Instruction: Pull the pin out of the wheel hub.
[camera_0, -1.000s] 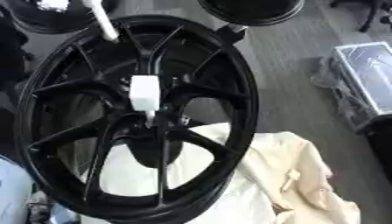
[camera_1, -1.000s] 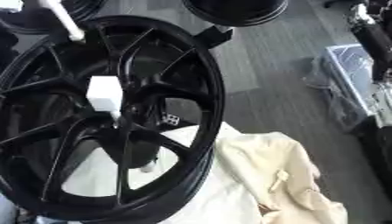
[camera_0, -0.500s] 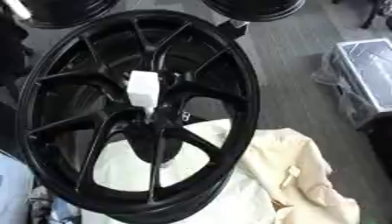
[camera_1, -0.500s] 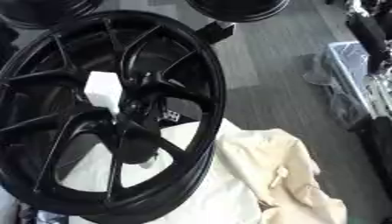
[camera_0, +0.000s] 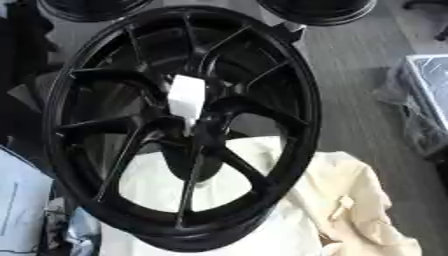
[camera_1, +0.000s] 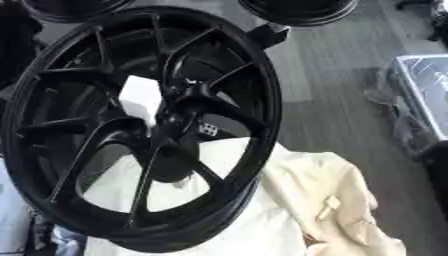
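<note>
A large black spoked wheel (camera_0: 289, 150) fills the middle of both views, leaning over a pale cloth. At its hub (camera_0: 206, 127) a white block-shaped pin (camera_0: 186, 96) sticks out toward me. The same white pin (camera_1: 141, 98) shows in the right eye view, left of the hub. Neither of my hands shows in either view.
A cream cloth (camera_0: 350, 200) lies under and to the right of the wheel. Two more black wheels (camera_0: 319, 10) stand at the top edge. A clear plastic bin (camera_1: 424, 100) sits at the right on the grey floor. Pale items lie at the lower left (camera_0: 22, 200).
The whole picture has shifted, so the camera has moved. A white rod seen at the upper left one second ago is out of view now. The pin stays in the hub.
</note>
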